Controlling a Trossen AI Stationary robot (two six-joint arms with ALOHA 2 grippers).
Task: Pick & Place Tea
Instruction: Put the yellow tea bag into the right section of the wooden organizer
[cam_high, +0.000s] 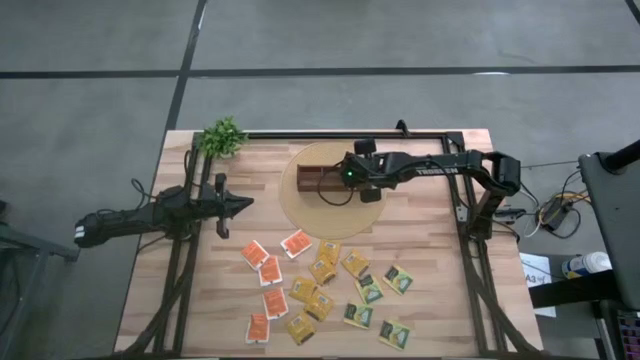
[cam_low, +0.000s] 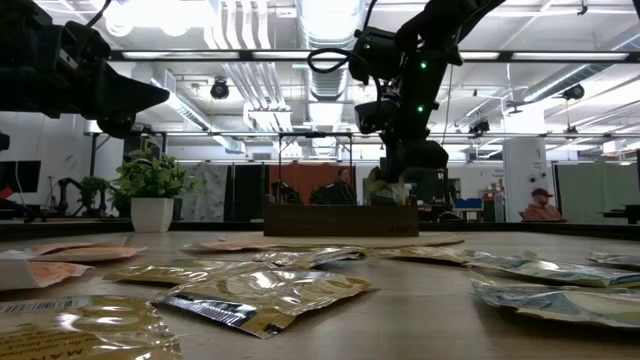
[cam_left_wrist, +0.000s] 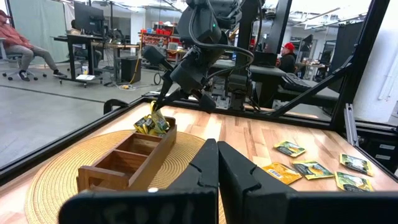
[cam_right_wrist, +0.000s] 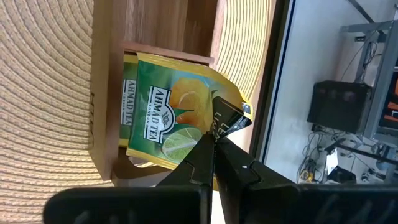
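1. Right gripper (cam_right_wrist: 214, 144): jaws closed on one corner of a green tea sachet (cam_right_wrist: 171, 112) printed with lemon and lime, poised above the end compartment of the wooden box (cam_high: 330, 181).
2. Held sachet, position: it hangs into or rests in that end compartment, tilted, with most of its face lying away from the fingertips toward the box interior. The coming move appears to be a release, and it turns on this: the sachet lies beyond and below the pinch point, so opening the jaws should let it settle into the compartment.
3. Left gripper (cam_left_wrist: 217, 163): jaws pressed together, holding nothing, parked over the table's left side and pointing toward the box.
4. Remaining tea: loose sachets (cam_high: 325, 290), orange-and-white, yellow and green, are scattered on the near half of the table (cam_high: 430, 250), well apart from both grippers. The left gripper lies nearer the orange ones, the right arm nearer the box.
5. Round woven mat (cam_left_wrist: 56, 177): lies beneath the box.
6. Potted plant (cam_high: 222, 136): stands at the far left corner.
7. View differences: the right wrist view alone shows the corner pinch and the sachet's print. The left wrist view alone shows the three compartments, two seemingly bare. The high view hides the sachet under the arm.
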